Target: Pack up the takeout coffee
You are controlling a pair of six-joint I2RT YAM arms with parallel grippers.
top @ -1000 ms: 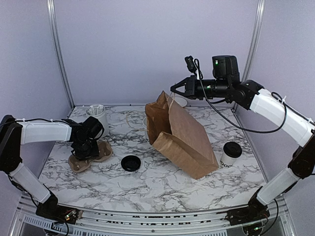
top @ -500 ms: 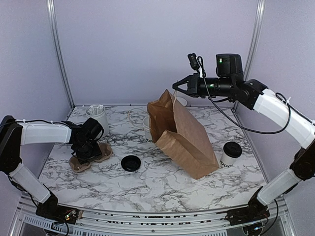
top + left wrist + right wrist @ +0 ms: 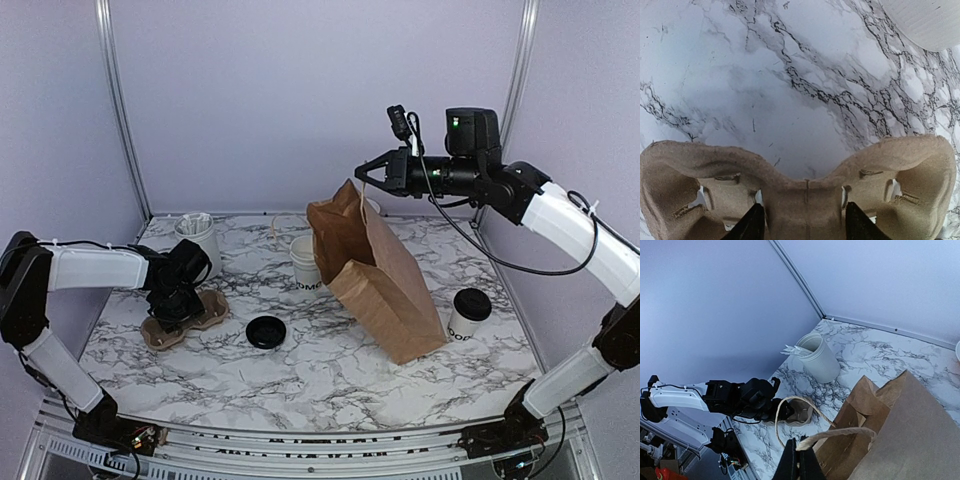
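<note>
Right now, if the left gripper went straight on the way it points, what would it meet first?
Probably the brown moulded-pulp cup carrier: the left gripper stands open over its middle ridge. Whether they touch, I cannot tell.

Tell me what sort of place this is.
Likely a robot test cell staged as a café takeout counter: a marble-pattern table boxed in by plain walls, with a brown paper bag, a lidded coffee cup and a cardboard cup carrier.

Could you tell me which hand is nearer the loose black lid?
Left. The left hand sits at the cup carrier just beside the lid; the right hand is raised, gripping the bag's handle.
</note>
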